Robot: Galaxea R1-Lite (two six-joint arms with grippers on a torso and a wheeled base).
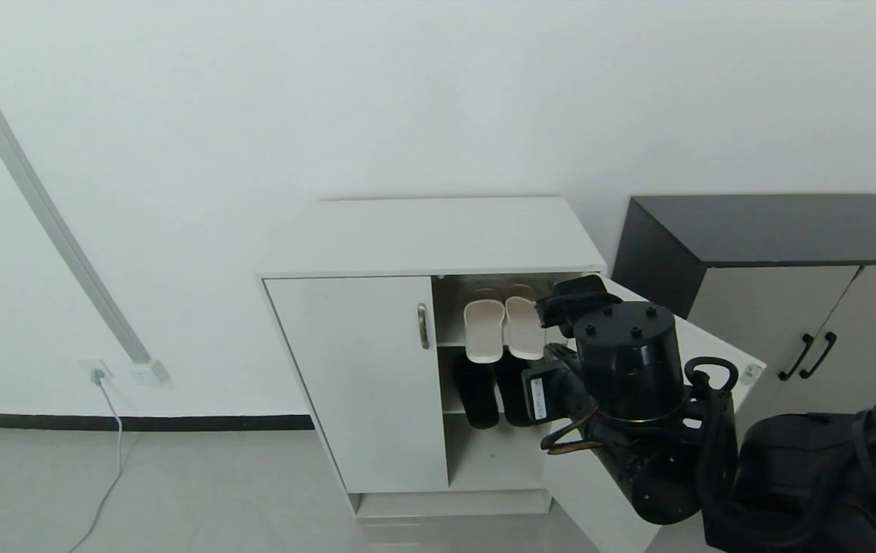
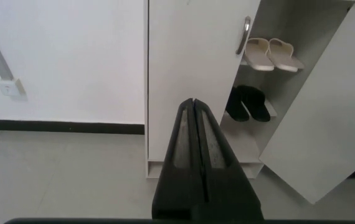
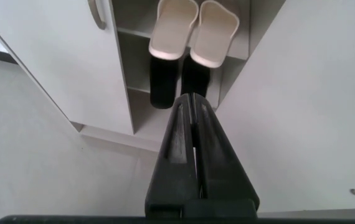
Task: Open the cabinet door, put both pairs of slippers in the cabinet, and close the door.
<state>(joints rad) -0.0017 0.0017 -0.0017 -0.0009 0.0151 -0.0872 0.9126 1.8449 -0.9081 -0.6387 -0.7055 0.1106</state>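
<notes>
You face plain indoor room, office or hallway: bare white wall [image 1: 407, 92] up top, shoe cabinet [image 1: 353, 376] centre, grey sideboard [image 1: 783, 226] right, socket [image 1: 96, 373] lower left.

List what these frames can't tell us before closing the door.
- Open door outer face and handle: turned away from every camera; its lower edge runs off the head view's bottom.
- Black slippers: in the right wrist view, the white slippers and shut right gripper hide parts of them.
- Bottom compartment, right side: head view, right arm blocks it.
</notes>
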